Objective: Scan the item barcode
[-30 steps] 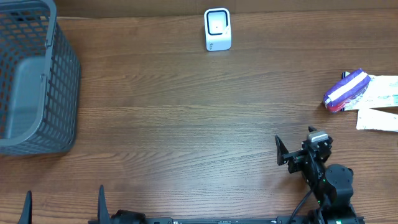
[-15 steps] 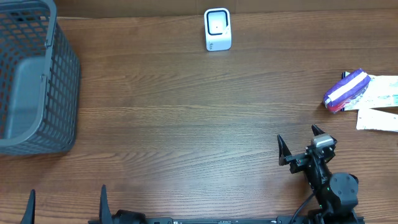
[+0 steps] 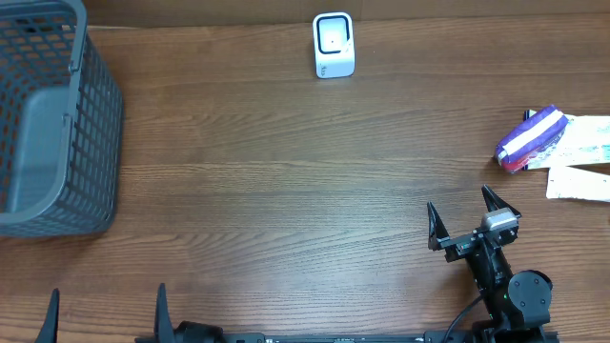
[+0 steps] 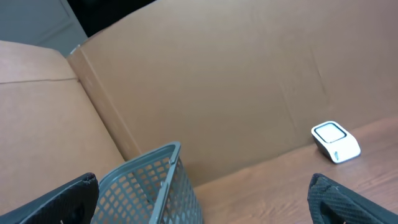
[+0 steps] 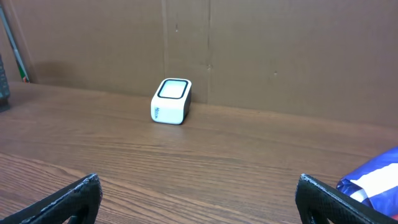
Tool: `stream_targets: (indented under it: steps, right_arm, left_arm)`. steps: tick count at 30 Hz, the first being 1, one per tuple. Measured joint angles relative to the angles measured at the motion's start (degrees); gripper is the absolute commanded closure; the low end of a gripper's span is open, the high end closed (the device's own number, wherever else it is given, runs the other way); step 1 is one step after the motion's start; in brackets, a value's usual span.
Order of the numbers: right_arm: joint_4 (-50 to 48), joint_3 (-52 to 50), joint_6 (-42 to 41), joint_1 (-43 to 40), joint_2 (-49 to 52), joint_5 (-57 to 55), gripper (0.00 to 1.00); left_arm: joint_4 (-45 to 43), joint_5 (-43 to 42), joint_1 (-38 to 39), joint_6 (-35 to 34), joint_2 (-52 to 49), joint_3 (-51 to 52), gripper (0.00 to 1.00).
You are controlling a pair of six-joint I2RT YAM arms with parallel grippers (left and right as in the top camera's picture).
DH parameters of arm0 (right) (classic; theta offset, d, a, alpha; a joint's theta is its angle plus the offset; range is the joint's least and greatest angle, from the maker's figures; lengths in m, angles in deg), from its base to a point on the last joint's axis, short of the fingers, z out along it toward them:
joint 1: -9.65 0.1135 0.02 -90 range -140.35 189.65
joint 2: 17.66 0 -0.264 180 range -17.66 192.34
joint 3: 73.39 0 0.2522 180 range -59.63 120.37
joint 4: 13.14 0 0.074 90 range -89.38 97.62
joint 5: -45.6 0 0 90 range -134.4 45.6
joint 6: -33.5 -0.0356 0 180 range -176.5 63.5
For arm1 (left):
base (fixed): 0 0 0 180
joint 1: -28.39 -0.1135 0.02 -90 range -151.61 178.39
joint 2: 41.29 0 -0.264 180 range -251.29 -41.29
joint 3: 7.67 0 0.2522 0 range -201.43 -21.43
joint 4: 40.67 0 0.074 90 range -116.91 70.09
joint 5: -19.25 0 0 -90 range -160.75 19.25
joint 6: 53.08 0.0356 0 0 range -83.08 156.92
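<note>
While holding left gripper [image 3: 106, 297] and right gripper [image 3: 459, 202] wide open and empty, judging the striped packet [image 3: 530, 139] light, soft, crinkly, and favouring a pinch across its middle.

Your left end effector [image 3: 105, 319]: only fingertips show in overhead view, bottom-left, spread wide, gripping nothing. Your right end effector [image 3: 464, 217]: bottom-right, spread wide, gripping nothing, arm folded behind.

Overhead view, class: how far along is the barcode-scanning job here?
Done: nothing visible. In hand: nothing; the right hand and left hand are open and empty near the front edge. Remaining: grasp the purple-and-white striped packet lying by the white papers at the right, then present it to the small white scanner box at the far edge.
</note>
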Motion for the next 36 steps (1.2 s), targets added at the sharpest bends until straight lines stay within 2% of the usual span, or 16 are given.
stream_targets:
  steps: [8,13,22,26,30,36]
  right_arm:
    - [-0.02,0.00,0.00,0.00,0.00,0.00,0.00]
    - [0.00,0.00,0.00,0.00,0.00,-0.02,0.00]
    - [-0.02,0.00,-0.02,0.00,0.00,0.00,0.00]
    - [-0.04,0.00,0.00,0.00,0.00,0.00,0.00]
    - [-0.02,0.00,0.02,0.00,0.00,0.00,0.00]
    - [-0.04,0.00,0.00,0.00,0.00,0.00,0.00]
  left_arm:
    - [5.09,0.00,0.00,0.00,0.00,0.00,0.00]
    - [5.33,-0.09,0.00,0.00,0.00,0.00,0.00]
    - [8.96,-5.16,0.00,-0.07,0.00,0.02,0.00]
    - [8.00,-7.21,0.00,-1.05,0.15,1.75,0.00]
    - [0.42,-8.50,0.00,-3.69,0.39,10.82,0.00]
    - [-24.35,-9.77,-0.46,-10.25,0.31,33.20,0.00]
